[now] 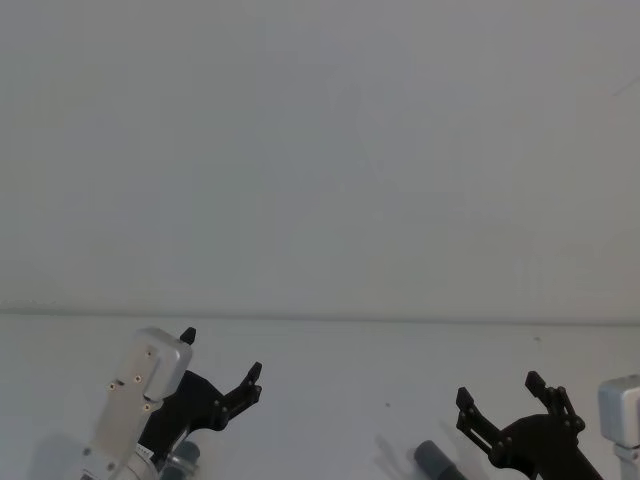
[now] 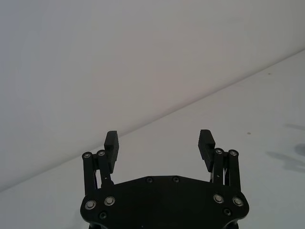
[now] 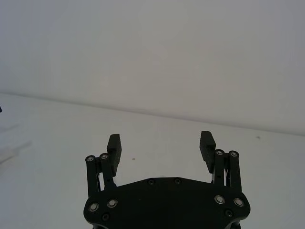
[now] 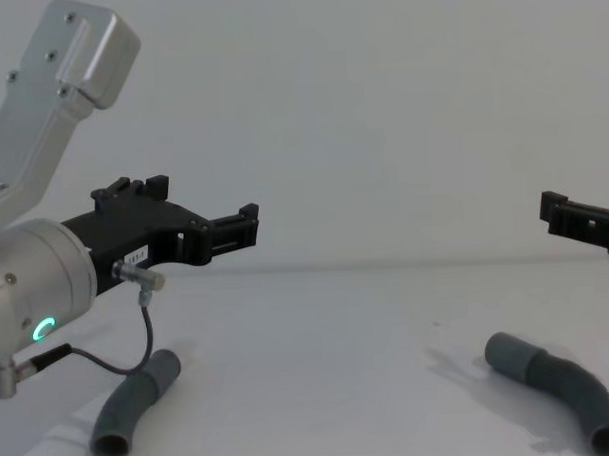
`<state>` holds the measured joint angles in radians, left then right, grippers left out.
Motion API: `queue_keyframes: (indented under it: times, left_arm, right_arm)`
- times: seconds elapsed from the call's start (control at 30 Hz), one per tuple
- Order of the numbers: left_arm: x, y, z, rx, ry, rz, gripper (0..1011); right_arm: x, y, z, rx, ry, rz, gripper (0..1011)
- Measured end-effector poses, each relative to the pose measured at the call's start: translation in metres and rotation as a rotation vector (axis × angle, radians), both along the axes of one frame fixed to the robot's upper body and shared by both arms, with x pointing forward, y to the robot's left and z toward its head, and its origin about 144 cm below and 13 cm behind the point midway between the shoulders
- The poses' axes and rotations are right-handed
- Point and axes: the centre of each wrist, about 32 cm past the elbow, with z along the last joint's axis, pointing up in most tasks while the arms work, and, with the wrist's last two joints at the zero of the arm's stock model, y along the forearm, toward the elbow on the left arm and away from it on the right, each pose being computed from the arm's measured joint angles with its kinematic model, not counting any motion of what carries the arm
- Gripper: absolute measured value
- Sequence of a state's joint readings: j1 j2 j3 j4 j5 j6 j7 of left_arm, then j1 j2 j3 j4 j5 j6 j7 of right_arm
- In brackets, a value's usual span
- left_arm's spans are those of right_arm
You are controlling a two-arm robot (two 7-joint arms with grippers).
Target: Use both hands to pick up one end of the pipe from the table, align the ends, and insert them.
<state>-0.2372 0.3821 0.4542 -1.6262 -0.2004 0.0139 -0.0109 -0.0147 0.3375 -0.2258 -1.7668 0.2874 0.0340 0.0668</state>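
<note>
1. Nothing is being held. The left gripper [image 1: 221,355] and the right gripper [image 1: 498,390] are hovering above the table [image 4: 320,388], jaws standing wide apart and empty.
2. The left pipe piece [image 4: 136,404] and the right pipe piece [image 4: 555,379] are lying flat on the table, well apart, each on its own gripper's side and lower than it.
3. By this judgement, grasping, lifting, aligning and inserting are all remaining.
4. Bare table is lying between the pieces, and the wall [image 1: 320,150] is bounding the far edge. Room appears ample for descending and for meeting mid-table.
</note>
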Motion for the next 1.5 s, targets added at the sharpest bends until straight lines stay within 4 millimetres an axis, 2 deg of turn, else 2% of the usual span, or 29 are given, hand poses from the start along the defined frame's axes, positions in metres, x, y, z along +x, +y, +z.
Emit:
queue_keyframes:
  times: [1.5]
  left_arm:
    - [0.0000, 0.0000, 0.0000, 0.000, 0.000, 0.000, 1001]
  right_arm:
    - [0.0000, 0.0000, 0.0000, 0.000, 0.000, 0.000, 1001]
